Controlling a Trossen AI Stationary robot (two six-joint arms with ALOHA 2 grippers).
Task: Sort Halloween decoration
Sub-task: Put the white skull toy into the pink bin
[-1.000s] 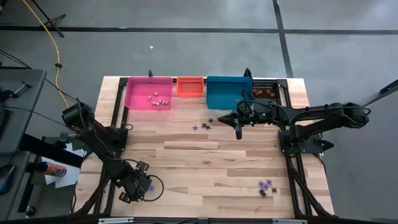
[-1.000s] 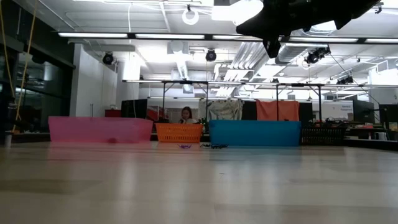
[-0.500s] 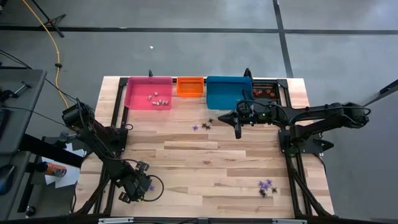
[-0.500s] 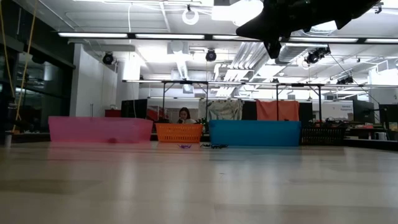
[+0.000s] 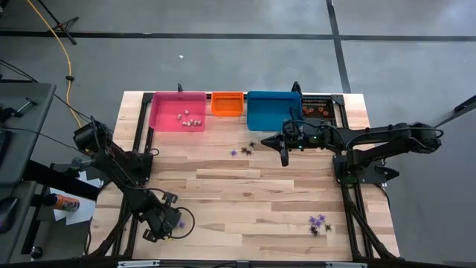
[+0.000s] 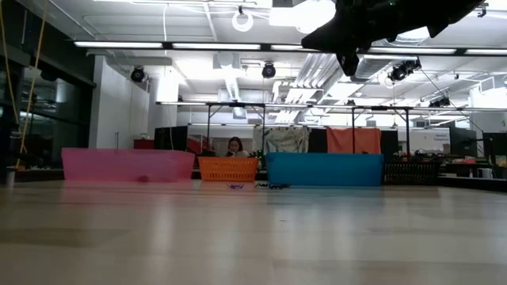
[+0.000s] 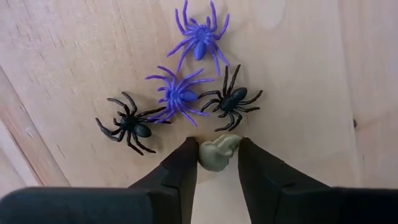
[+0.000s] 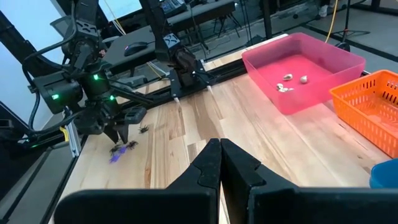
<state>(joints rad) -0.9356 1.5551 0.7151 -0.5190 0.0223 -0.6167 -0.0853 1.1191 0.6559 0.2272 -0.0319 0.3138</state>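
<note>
A pink bin [image 5: 178, 112], orange bin [image 5: 227, 103], blue bin [image 5: 273, 110] and black bin [image 5: 316, 106] are lined up along the wooden table's [image 5: 238, 193] far edge

We can't read any text, labels, brands or numbers in these views: nothing legible on the bins, the arms or the table.

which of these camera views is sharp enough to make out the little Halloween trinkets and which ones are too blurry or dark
Left wrist view: sharp, evenly lit; purple spiders, black spiders and a pale trinket between the left gripper fingers read clearly. High view: trinkets are specks. Low view: foreground table blurred, arm backlit to silhouette.
</note>
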